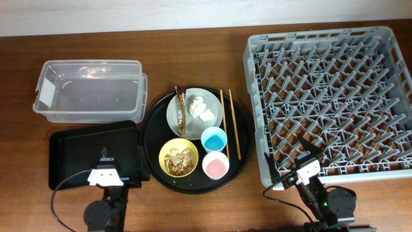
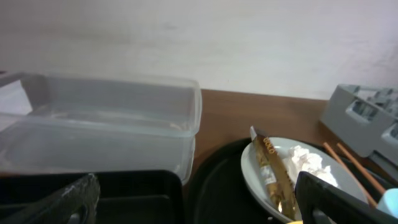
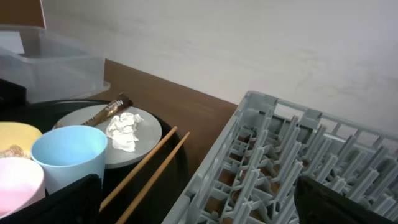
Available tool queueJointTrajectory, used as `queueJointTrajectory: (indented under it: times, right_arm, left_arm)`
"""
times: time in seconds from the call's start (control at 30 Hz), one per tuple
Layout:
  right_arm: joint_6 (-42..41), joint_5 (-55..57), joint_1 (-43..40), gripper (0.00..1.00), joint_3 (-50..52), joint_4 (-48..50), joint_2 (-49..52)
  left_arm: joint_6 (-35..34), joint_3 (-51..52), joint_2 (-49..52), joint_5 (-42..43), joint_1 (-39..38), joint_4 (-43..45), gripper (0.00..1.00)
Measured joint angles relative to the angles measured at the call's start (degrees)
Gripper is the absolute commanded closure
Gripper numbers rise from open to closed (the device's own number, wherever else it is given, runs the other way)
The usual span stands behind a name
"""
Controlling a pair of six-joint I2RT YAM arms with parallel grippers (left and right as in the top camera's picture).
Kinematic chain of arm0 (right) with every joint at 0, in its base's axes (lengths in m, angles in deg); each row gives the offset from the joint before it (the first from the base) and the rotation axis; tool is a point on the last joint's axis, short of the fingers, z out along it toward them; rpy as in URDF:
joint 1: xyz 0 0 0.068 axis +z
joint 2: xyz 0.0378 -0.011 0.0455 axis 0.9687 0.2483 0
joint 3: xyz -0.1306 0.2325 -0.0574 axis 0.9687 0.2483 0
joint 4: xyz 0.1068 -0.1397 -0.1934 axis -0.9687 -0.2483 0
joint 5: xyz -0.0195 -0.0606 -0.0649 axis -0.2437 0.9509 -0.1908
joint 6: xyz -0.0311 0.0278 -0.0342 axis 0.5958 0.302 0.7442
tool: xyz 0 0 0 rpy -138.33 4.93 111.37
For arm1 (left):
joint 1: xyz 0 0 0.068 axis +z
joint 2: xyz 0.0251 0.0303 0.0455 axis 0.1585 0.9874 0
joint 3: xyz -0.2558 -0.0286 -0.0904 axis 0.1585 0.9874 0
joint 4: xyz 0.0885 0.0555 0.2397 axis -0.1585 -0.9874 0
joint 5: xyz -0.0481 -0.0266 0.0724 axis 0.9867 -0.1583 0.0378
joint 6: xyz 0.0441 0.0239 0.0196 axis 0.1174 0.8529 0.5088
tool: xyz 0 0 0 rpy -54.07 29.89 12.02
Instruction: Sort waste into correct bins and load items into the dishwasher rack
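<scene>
At table centre, round black tray (image 1: 154, 129): grey plate (image 1: 172, 116) at 12 o'clock bearing wrapper strip (image 1: 182, 111), lettering blurred, and tissue (image 1: 201, 109); yellow bowl (image 1: 162, 154) of scraps (image 1: 180, 160) at 7; blue cup (image 1: 214, 139) at 4; pink cup (image 1: 215, 165) at 5; chopsticks (image 1: 234, 125) at 3. Around it: clear tub (image 1: 90, 113), label (image 1: 44, 93) unreadable, 10 o'clock; black bin tray (image 1: 77, 151), 8; rack (image 1: 251, 96), 3. Jaws wide, empty: left gripper (image 2: 196, 183), right gripper (image 3: 198, 182).

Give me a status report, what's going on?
Left gripper, right gripper open, holding nothing. Wrapper and tissue on grey plate, scraps in yellow bowl, rack bare. Nothing in the way.

Wooden table (image 1: 193, 58) under clear tub (image 1: 90, 113), shallow black tray (image 1: 74, 154), round tray (image 1: 153, 132), grey rack (image 1: 328, 96)
</scene>
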State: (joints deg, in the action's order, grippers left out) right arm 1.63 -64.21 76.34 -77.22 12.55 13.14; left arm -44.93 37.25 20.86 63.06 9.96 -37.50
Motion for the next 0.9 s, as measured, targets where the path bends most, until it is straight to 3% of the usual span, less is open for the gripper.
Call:
queueJointTrajectory:
  times: [0.13,0.23,0.37,0.4,0.53,0.63,0.73,0.83,0.87,0.9]
  right_arm:
    - [-8.5,-3.9,0.0,0.02,-0.6,-0.8,0.0]
    - [-13.0,-6.0,0.0,0.02,-7.1,-11.7,0.3]
    - [-15.5,-6.8,0.0,0.02,-35.6,-41.7,10.4]
    - [-15.4,-6.6,0.0,0.02,-42.2,-47.0,14.5]
    - [-13.0,-6.4,0.0,0.02,-63.7,-61.0,33.4]
    - [-12.1,-6.8,0.0,0.01,-75.8,-70.8,44.3]
    - [-12.1,-7.2,0.0,0.01,-78.8,-74.4,49.1]
    - [-13.2,-7.2,0.0,0.01,-78.9,-76.0,51.7]
    - [-13.5,-7.2,0.0,0.01,-78.9,-76.3,52.4]
    - [-13.7,-7.3,0.0,0.01,-78.9,-77.1,53.3]
  left_arm:
    - [0.0,0.1,-0.1,8.7,0.1,7.9,0.01]
    - [-0.3,-2.8,0.0,14.4,0.1,5.0,0.01]
    - [-0.9,-23.4,6.0,18.6,0.1,-17.2,0.01]
    - [-1.0,-31.1,11.5,19.8,0.1,-25.4,0.01]
    - [-1.3,-52.8,33.4,27.9,0.2,-42.9,0.01]
    - [-1.8,-61.0,43.5,34.9,0.3,-49.2,0.01]
    - [-2.2,-62.6,48.5,42.6,-1.0,-50.5,0.00]
    - [-2.9,-62.3,53.6,35.1,-11.4,-59.1,0.04]
    - [-3.6,-61.8,55.3,33.0,-14.7,-59.2,0.09]
    - [-4.8,-60.8,58.0,28.6,-19.8,-57.9,0.21]
